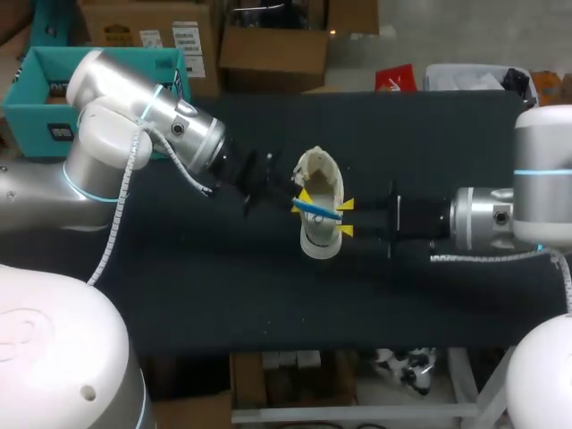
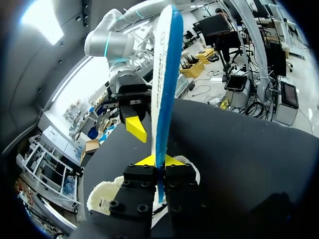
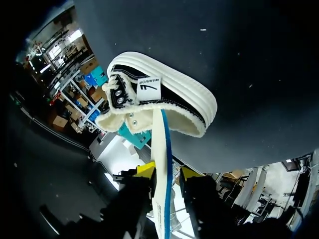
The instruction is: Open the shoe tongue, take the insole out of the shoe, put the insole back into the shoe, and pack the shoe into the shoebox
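Insole [image 2: 164,99]: out of shoe [image 1: 320,243], held just above it over surface [image 1: 223,286] | left pincer [image 2: 159,160] clamped on insole | right pincer [image 3: 167,171] apart, astride insole | pending: reinsertion, boxing.

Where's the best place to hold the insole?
Pinch the insole's flat faces near its left end, coming from the left, I'd say: it is thin and stands on edge, blue rim up. The left gripper holds it so.
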Motion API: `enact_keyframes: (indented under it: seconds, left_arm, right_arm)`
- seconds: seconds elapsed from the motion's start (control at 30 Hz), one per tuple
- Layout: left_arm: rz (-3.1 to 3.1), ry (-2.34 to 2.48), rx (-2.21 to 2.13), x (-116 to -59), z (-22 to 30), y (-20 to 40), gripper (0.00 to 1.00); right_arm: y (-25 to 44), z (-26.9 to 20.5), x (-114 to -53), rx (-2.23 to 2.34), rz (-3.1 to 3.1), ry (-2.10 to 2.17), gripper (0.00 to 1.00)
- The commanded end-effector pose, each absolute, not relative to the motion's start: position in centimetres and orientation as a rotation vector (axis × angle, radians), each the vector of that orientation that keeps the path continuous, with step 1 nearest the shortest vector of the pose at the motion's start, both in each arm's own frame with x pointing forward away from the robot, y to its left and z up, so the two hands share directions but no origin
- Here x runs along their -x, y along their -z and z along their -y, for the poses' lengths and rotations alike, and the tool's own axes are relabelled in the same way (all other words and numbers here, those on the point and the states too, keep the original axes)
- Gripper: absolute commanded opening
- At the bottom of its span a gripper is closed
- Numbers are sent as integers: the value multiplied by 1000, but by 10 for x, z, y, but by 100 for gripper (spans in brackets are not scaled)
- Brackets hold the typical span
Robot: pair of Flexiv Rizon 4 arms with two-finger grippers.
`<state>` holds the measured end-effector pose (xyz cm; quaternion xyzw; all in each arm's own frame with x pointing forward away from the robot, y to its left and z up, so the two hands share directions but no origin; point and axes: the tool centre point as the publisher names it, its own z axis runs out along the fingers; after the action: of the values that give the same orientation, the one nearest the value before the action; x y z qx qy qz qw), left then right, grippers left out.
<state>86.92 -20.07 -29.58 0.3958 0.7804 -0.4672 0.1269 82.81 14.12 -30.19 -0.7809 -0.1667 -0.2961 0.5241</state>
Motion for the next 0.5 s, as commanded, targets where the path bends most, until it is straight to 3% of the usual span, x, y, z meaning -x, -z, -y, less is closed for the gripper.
enact_keyframes:
  seconds: [0.03, 0.13, 0.2, 0.5]
  left_arm:
    - [-2277, 1369, -1180, -878, 203, 299, 0]
    - [-2280, 1358, -1204, -880, 204, 301, 0]
    - [-2282, 1356, -1220, -881, 205, 302, 0]
    - [-2294, 1324, -1259, -890, 207, 309, 0]
  right_arm:
    - [311, -144, -835, 1860, 396, 707, 32]
    - [315, -144, -840, 1858, 395, 711, 29]
    - [317, -145, -843, 1858, 396, 713, 20]
    - [325, -150, -853, 1892, 399, 731, 13]
